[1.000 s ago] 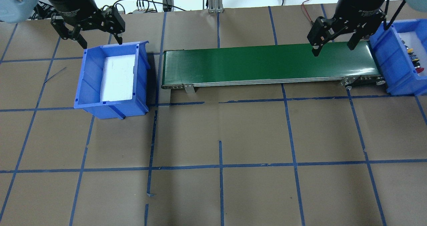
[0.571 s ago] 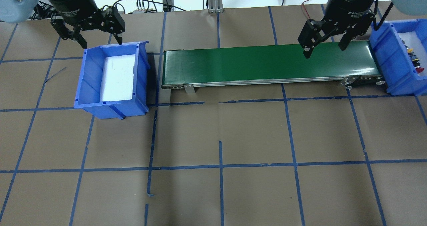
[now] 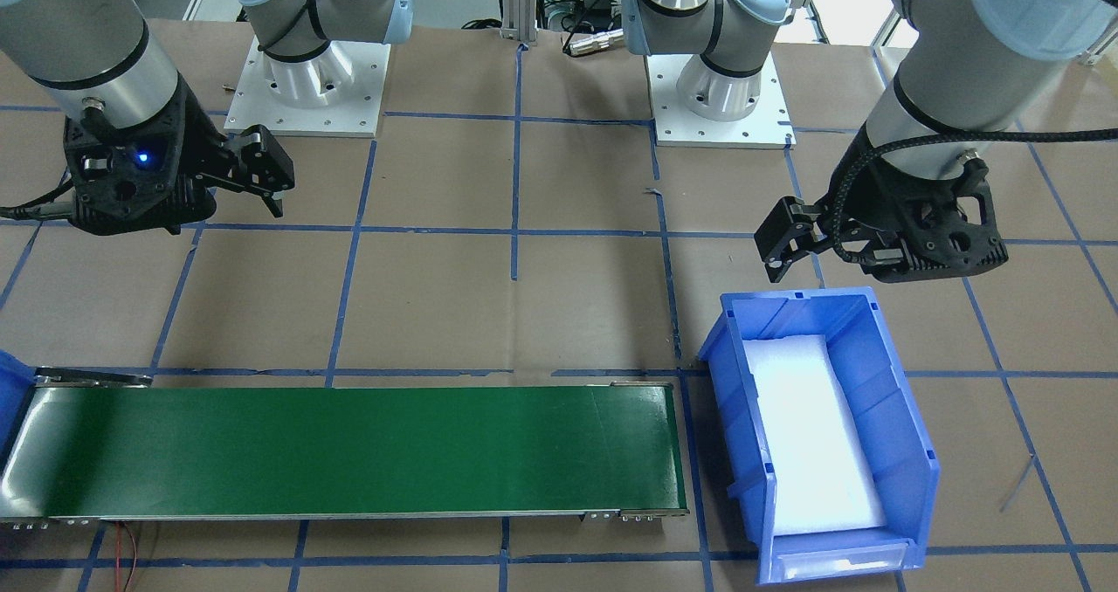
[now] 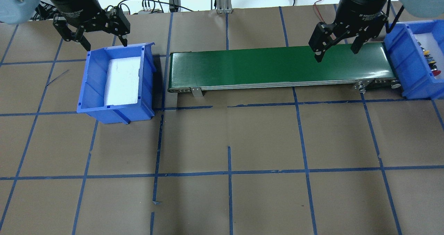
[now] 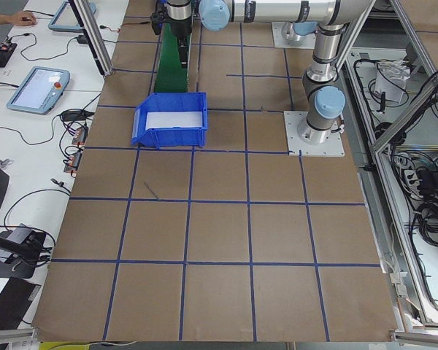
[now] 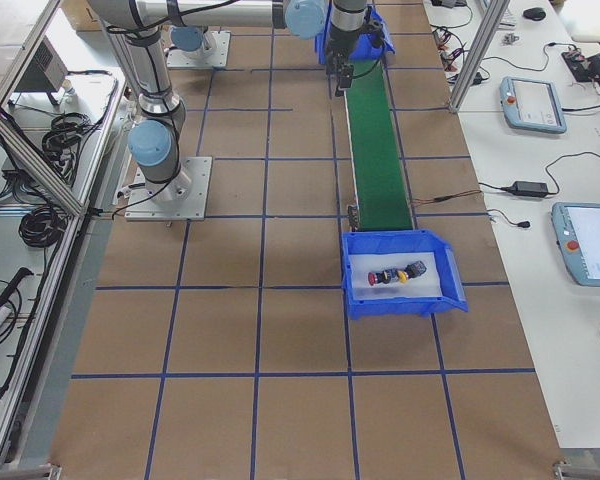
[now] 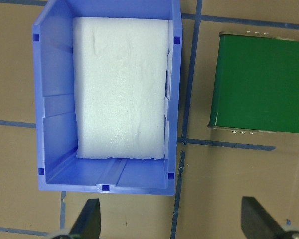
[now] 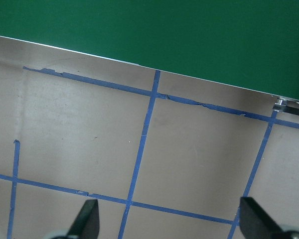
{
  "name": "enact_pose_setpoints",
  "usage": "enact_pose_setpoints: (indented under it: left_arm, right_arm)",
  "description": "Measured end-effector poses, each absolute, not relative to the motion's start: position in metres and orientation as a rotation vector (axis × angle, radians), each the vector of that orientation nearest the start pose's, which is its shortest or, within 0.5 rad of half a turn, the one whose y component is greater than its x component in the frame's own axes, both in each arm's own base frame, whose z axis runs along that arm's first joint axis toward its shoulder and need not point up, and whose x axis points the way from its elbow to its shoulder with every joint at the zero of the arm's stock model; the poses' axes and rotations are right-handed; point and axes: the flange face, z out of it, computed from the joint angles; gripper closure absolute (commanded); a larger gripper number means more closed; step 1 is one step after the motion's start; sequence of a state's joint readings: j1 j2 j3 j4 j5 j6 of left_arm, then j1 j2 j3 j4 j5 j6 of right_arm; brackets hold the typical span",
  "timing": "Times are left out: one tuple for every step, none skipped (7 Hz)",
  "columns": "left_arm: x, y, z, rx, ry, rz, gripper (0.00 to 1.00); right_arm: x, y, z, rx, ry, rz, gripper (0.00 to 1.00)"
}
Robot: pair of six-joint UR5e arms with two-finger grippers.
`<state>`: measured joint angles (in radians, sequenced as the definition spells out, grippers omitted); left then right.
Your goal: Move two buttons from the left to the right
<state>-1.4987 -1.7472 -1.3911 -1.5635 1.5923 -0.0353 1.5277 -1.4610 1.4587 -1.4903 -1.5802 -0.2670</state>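
The red button [image 6: 377, 278] and the yellow button [image 6: 402, 275] lie side by side on white foam in the right blue bin [image 6: 355, 285]. In the overhead view they show at its right edge, red [image 4: 436, 71] and yellow [image 4: 426, 52]. My right gripper [image 4: 335, 50] is open and empty, above the right part of the green conveyor belt [image 4: 263, 65], left of that bin [image 4: 402, 67]. My left gripper [image 4: 101, 40] is open and empty, above the far rim of the left blue bin [image 4: 91, 86], which holds only white foam [image 7: 120, 89].
The conveyor spans the gap between the two bins. Brown paper with a blue tape grid covers the table [image 4: 229, 141]. The arm bases [image 3: 306, 77] stand on white plates behind the belt. Cables lie along the table's far edge [image 4: 152, 4].
My right gripper has moved left along the belt, away from the right bin, and stayed open. The left arm has not moved.
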Motion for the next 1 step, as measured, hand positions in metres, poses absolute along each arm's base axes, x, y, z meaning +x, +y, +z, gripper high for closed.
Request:
enact_pose_setpoints:
  left_arm:
    - [-0.0899,-0.5754,0.4833,-0.168,3.115,-0.014,0.00]
  right_arm:
    - [0.1080,-0.5364,0.4782,-0.349,3.116,0.124,0.00]
